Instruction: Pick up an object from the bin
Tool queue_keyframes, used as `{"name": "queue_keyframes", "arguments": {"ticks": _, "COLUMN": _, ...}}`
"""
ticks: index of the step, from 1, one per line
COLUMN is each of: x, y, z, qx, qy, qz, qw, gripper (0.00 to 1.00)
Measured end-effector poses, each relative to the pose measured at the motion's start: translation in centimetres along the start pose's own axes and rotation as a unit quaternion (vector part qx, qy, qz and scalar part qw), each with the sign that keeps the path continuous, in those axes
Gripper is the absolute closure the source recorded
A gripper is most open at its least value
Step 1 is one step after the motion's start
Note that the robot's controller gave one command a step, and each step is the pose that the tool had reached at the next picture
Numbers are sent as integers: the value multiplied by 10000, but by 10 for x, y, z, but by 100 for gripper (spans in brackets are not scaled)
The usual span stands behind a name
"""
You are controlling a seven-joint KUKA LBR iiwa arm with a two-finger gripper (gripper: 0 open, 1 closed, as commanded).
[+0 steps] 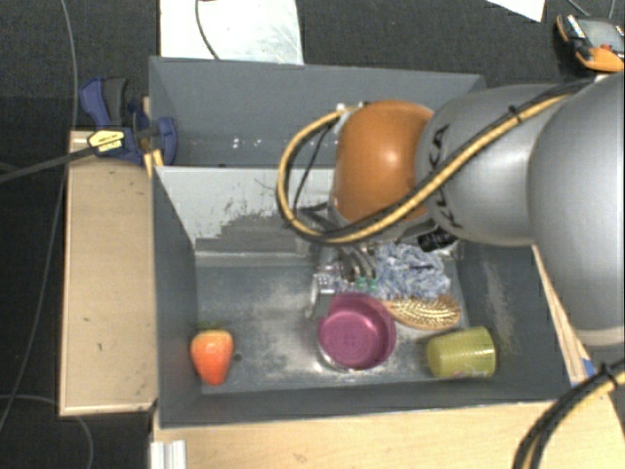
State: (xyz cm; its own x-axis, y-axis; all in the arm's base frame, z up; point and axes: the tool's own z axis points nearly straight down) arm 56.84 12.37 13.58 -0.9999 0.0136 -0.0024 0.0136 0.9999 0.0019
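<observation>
- Tool [332, 283] of mine hangs low in the grey bin [249, 291], under the orange wrist cover. Whether it is apart or together I cannot tell, and I see nothing held in it.
- Nearest to it is a magenta round cup [356, 332], just beside the tool on its near-wall side. Its mouth seems to face up, and being round it has no long axis to line up with.
- On the tool's arm side lie a crumpled blue-and-white piece [418, 267] and a golden leaf-shaped thing [427, 312], which touches the cup's rim.
- An olive-yellow cylinder [461, 352] lies on its side beyond the leaf.
- Well apart on the tool's other side sits an orange strawberry-like toy [212, 355] on bare scuffed floor.
- My judgement: the cup is a short drop away, but the near wall and the leaf crowd it.
</observation>
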Motion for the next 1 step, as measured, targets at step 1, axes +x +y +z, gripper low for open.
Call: {"name": "queue_keyframes", "arguments": {"ticks": 1, "x": 0, "y": 0, "z": 0, "qx": 0, "qy": 0, "qz": 3, "qw": 10000, "gripper": 0}}
